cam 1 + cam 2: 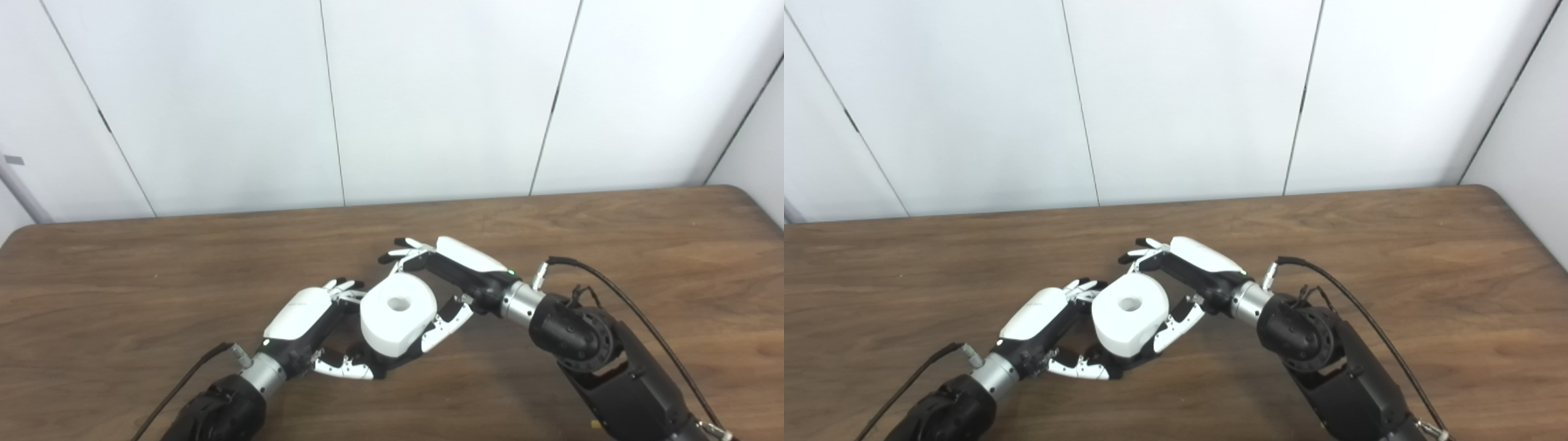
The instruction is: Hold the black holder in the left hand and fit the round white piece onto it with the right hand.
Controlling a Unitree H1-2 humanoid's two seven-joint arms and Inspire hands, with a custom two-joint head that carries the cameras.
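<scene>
The round white piece (398, 315), a thick roll with a hole in its top, stands low over the middle of the wooden table (122, 275). Only a dark sliver of the black holder (387, 366) shows under the roll; the rest is hidden. My left hand (306, 318) reaches in from the left, fingers behind and thumb in front at the roll's base, closed on the holder. My right hand (453, 269) comes in from the right, fingers over the roll's far side and thumb against its near right side, closed on the white piece. The roll also shows in the right eye view (1129, 313).
A white panelled wall (429, 92) stands right behind the table's far edge. Cables run along both forearms; the right arm's cable (612, 288) loops above the table.
</scene>
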